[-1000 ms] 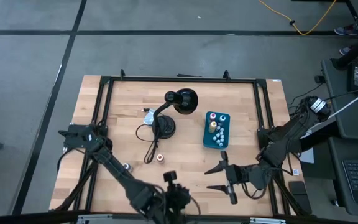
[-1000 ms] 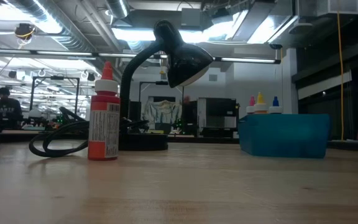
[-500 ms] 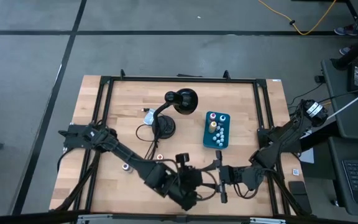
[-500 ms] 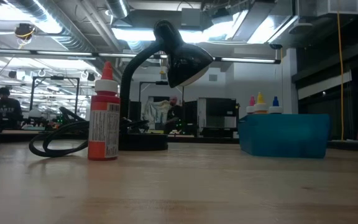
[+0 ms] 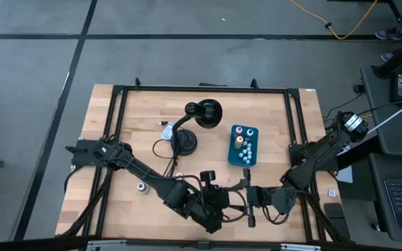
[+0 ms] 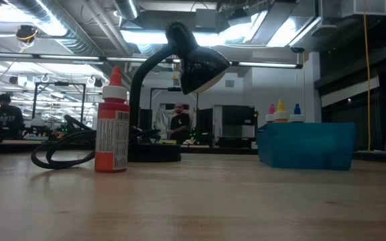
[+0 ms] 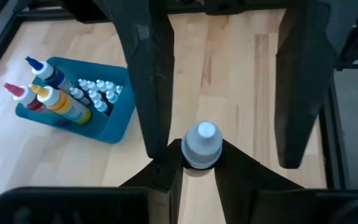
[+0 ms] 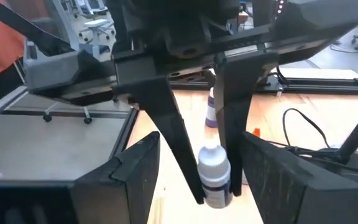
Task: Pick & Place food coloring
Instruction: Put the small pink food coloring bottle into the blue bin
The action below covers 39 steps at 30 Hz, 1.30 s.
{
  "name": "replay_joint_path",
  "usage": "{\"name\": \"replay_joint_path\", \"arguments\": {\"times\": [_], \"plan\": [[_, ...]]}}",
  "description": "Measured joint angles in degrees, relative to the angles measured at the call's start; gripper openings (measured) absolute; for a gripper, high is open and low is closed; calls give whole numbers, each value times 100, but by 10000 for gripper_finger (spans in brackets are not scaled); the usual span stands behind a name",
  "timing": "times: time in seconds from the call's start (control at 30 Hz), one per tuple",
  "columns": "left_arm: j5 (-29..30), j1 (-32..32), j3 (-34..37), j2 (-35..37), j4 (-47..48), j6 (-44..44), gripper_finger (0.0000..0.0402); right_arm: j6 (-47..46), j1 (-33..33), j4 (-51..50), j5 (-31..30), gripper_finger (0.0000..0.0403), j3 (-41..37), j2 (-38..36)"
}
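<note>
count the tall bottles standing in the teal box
3, all at one end of the teal box: a blue-capped bottle, a red-capped bottle and a yellow bottle. Small white-capped bottles fill the rest and could hide more.

Bright overhead light, blurred wrist foregrounds.

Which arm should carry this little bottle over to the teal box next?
The right. The left gripper holds the bottle between the right gripper's open fingers, and the teal box sits on the right arm's side.
</note>
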State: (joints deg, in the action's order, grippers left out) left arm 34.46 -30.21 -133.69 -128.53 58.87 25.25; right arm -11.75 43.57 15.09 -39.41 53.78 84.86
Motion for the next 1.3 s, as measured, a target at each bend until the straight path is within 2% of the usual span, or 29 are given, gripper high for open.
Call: {"name": "replay_joint_path", "arguments": {"times": [0.23,0.33,0.7,0.87,1.07,1.2,1.3], "plan": [[-20,-1,0,13,-48,-146,75,-47,-2,-96,-63,219,2,-7],[-29,-1,0,13,-56,-155,74,-15,-2,-110,-65,207,2,-7],[49,-1,0,20,-71,161,75,37,-3,-240,-66,101,6,-11],[93,-1,0,20,-68,293,77,40,-6,-345,-98,66,15,-17],[93,12,0,20,-67,313,77,27,-4,-346,-161,64,14,-16],[21,30,2,22,-70,399,93,7,17,-325,-227,69,10,-13],[137,25,0,42,-15,609,109,9,75,-343,-495,61,-4,0]]}}
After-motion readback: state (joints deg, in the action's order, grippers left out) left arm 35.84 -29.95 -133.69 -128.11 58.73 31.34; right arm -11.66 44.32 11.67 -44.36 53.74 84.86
